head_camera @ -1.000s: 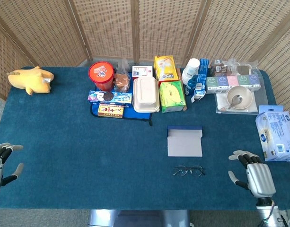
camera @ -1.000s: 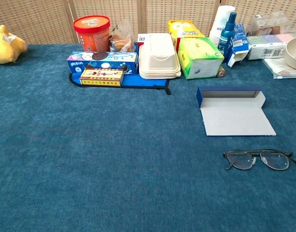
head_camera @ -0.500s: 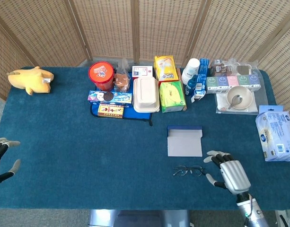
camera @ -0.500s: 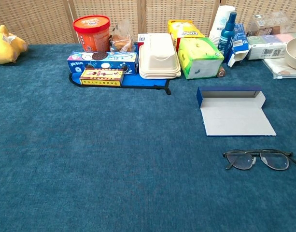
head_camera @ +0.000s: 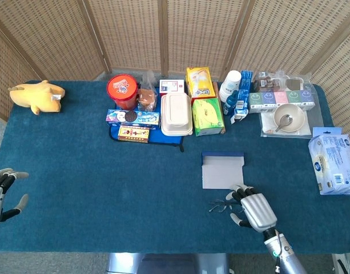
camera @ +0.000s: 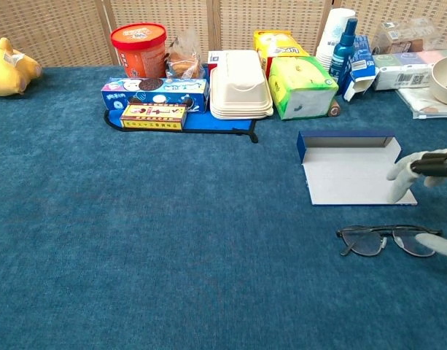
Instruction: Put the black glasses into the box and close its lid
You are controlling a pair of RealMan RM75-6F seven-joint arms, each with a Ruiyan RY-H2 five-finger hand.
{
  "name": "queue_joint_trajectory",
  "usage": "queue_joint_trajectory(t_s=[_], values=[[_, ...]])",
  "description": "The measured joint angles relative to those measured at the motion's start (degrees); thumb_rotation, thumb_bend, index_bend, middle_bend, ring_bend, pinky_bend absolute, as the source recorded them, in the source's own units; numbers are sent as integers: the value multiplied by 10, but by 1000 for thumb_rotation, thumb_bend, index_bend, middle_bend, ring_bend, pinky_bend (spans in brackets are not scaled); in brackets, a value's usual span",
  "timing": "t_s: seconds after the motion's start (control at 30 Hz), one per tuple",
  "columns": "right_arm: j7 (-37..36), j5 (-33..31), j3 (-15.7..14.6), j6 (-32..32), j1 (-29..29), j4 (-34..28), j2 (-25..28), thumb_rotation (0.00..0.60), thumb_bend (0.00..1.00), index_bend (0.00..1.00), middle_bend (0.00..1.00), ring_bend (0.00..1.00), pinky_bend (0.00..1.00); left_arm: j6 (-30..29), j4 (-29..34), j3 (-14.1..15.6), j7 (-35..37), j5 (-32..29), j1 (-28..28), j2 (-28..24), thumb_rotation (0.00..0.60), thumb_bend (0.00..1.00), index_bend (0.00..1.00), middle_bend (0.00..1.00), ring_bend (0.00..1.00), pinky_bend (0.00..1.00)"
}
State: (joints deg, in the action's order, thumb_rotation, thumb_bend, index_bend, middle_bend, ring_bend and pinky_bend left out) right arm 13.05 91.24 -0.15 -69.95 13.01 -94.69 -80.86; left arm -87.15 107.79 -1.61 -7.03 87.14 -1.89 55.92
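R hand [head_camera: 253, 210] hovers over the right end of the black glasses [camera: 387, 240], fingers spread apart, nothing gripped; in chest view its fingertips [camera: 399, 172] show at the frame's right edge, above the lens, thumb tip low by the right lens. Can't tell if any finger touches the frame. Glasses lie flat on the blue table [head_camera: 95, 177], folded, partly under the hand in head view, their left lens sticking out to the hand's left.

Just beyond the hand's fingers: the box [head_camera: 222, 170], open, blue walls w/ grey lid flap laid flat toward the hand. Nothing visible inside it; its interior is in plain view.

L hand [head_camera: 2, 191] sits far off to the left at the table edge, fingers apart, holding nothing.

Well beyond the R hand, back row: red tub [head_camera: 122, 91] w/ lid on, contents not visible; white clamshell container [head_camera: 176, 113], closed; green tissue box [head_camera: 208, 116]; yellow package [head_camera: 198, 82] behind it; cookie box [head_camera: 132, 117] and a small carton [head_camera: 133, 133] on a blue mat. Up and to the right of the hand: bowl [head_camera: 289, 117] w/ a spoon [head_camera: 283, 121] in it; wipes pack [head_camera: 333, 161] to the hand's far right. Yellow plush toy [head_camera: 36, 96] at far-left back corner.
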Motion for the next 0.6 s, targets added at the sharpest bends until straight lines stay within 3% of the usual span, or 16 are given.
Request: queue_joint_trajectory(t_s=[0.6], values=[[-4, -27, 6, 12, 19, 78, -56, 575, 294, 392, 241, 198, 294, 10, -11, 5, -5, -8, -3, 12, 600, 304, 313, 355, 221, 277]])
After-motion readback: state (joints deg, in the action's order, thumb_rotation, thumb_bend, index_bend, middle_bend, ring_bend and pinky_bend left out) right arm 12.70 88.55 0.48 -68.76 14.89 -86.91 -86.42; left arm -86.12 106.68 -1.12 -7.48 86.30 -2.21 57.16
